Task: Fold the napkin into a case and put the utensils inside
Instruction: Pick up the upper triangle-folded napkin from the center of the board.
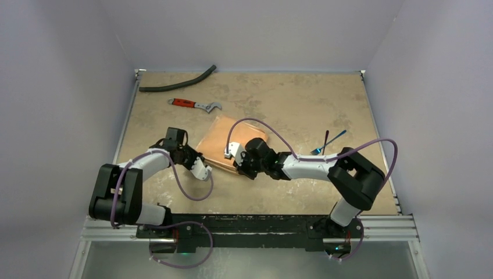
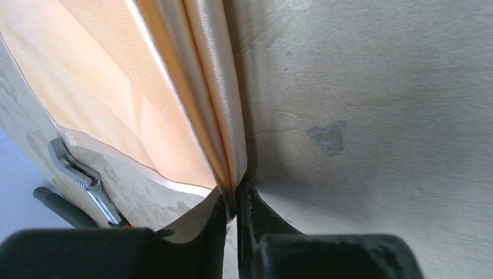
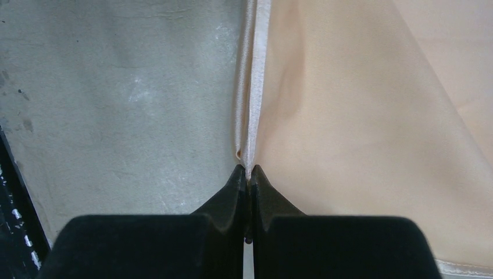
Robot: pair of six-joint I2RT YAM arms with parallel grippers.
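Nothing legible in any view — no words, labels, brands or numbers on the napkin (image 1: 222,139), wrench (image 1: 195,105), hose (image 1: 177,85) or table (image 1: 302,99).

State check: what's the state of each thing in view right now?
napkin, folded over, edge pinched by both grippers
left gripper, jaws shut on napkin edge
right gripper, jaws shut on napkin edge
fork, lying loose, outside napkin
spoon, loose by fork
wrench, lying untouched
hose, lying untouched

Behind napkin (image 1: 216,142): wrench (image 1: 195,104), hose (image 1: 177,85); right: utensils (image 1: 325,146), seemingly crossed.
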